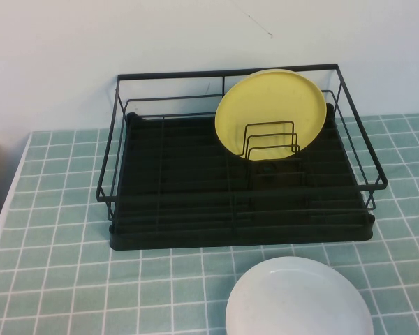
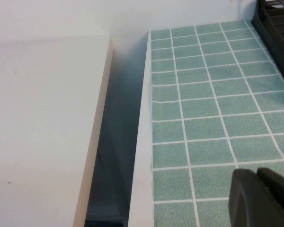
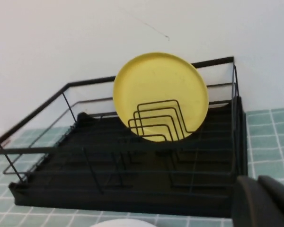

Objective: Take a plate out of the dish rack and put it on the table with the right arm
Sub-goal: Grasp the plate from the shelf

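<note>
The pale-yellow plate stands on edge in the upright wire loops at the back right of the black dish rack. The right wrist view looks at it from the front: the plate leans in the dividers of the rack. My right gripper is shut and empty, in front of the rack's front right corner and well short of the plate. My left gripper is shut and empty, well above the tiled table near its left edge. Neither arm shows in the high view.
A white plate lies flat on the table in front of the rack; its rim shows in the right wrist view. A white surface lies beyond a gap at the table's left edge. A rack corner shows far off.
</note>
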`<state>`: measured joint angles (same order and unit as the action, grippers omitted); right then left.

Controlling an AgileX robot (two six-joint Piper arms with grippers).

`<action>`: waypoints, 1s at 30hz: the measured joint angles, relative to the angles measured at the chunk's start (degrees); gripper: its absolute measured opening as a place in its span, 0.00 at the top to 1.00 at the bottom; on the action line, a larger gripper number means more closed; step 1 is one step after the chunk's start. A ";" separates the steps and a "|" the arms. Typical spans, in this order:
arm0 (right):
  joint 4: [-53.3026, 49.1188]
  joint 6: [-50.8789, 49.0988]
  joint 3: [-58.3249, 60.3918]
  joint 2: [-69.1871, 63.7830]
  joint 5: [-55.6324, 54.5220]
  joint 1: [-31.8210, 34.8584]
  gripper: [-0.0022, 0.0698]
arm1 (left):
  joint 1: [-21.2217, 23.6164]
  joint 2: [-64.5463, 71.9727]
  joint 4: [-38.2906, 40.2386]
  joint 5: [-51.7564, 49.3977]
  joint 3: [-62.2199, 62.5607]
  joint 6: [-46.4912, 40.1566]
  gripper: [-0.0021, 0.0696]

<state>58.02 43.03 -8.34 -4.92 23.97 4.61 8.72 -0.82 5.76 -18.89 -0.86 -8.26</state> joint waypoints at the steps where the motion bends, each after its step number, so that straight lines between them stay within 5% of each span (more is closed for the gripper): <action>1: -1.66 1.13 -2.70 -2.69 0.73 0.00 0.97 | 0.00 0.00 0.00 0.00 0.00 0.00 0.98; 7: -8.95 14.31 -19.10 -23.42 9.61 0.00 0.97 | 0.00 0.00 0.00 0.00 0.00 0.00 0.98; 18: -7.50 39.33 -49.20 -56.75 25.48 0.00 0.93 | 0.00 0.00 0.00 0.00 0.00 0.00 0.98; 30: -7.02 46.45 -72.11 -80.90 26.35 -1.18 0.34 | 0.00 0.00 0.00 0.00 0.00 0.00 0.98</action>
<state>51.01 89.48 -80.45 -85.82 50.32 3.43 8.72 -0.82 5.76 -18.89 -0.86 -8.26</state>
